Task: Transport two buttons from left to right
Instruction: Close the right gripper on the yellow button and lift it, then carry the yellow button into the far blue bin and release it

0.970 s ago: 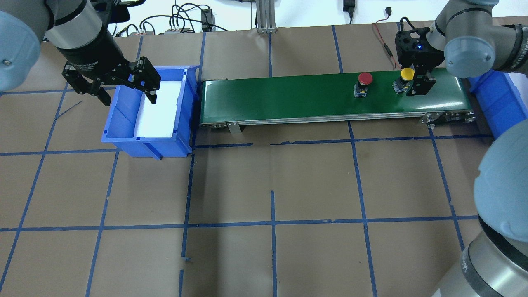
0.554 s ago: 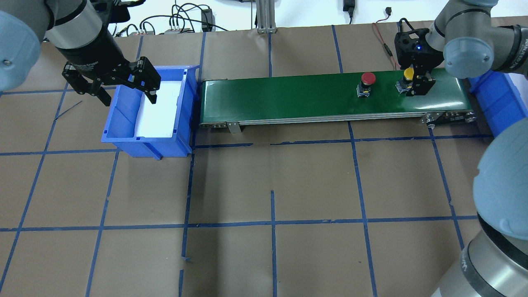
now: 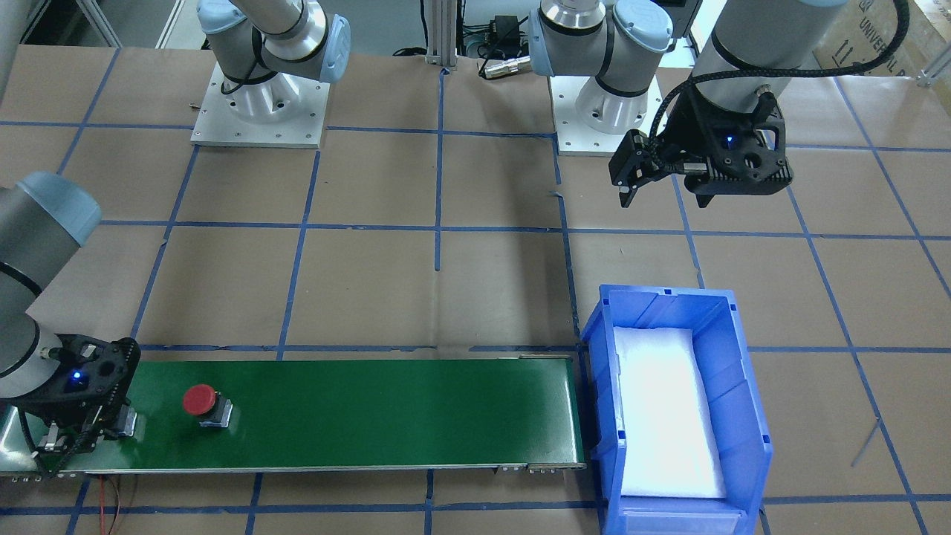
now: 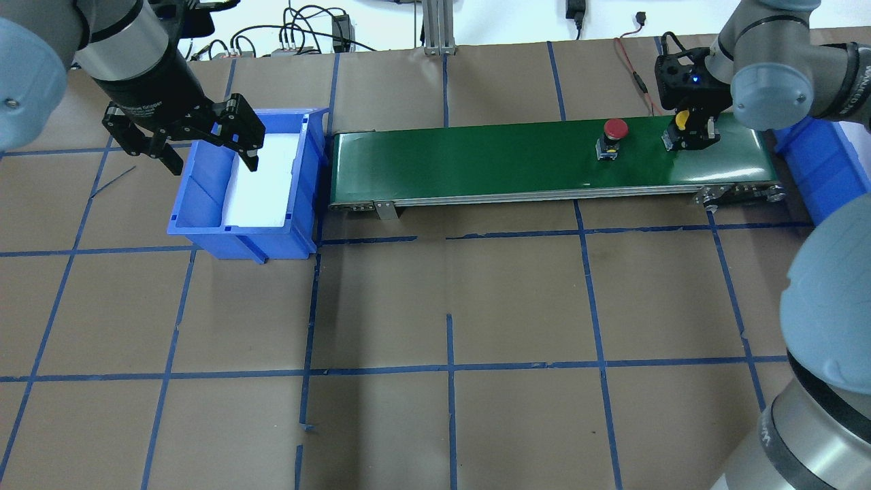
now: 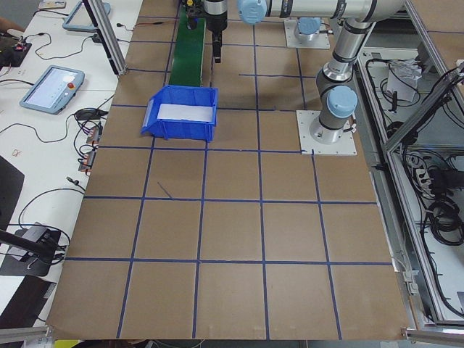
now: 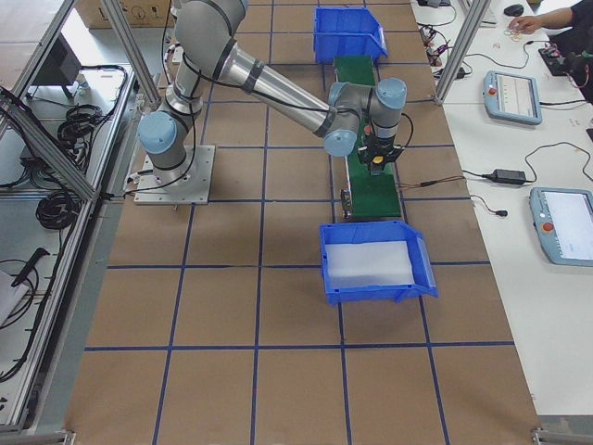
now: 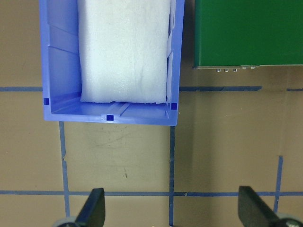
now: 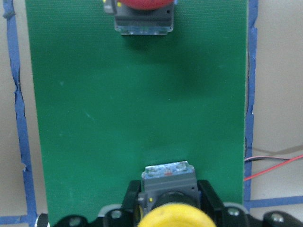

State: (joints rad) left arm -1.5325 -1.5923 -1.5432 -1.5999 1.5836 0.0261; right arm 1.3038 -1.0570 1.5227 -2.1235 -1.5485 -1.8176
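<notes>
Right gripper (image 4: 690,139): points straight down over the robot's right end of the green belt (image 4: 476,163). Its fingers (image 8: 207,193) are drawn in narrow and pinch the dark base of the yellow button (image 4: 680,121) from both sides.
Yellow button: upright, with its long axis vertical, cap up toward the wrist and base down toward the belt. Whether the base rests on the belt or sits just off it cannot be told.
Red button (image 4: 616,127): stands free on the belt near the yellow one, on the side toward the belt's middle. It is upright, with its cap up and its square base flat on the green surface, apart from the gripper.
Left gripper (image 4: 213,163): fingers spread wide with nothing between them. It hangs above the table on the robot's side of the blue bin (image 4: 204,197).
Blue bin: just beside the belt's left end, its long side running crosswise to the belt. A white foam pad (image 4: 262,184) lies along its floor.
Second bin (image 4: 816,163): blue, past the belt's right end, partly hidden by the right arm.
</notes>
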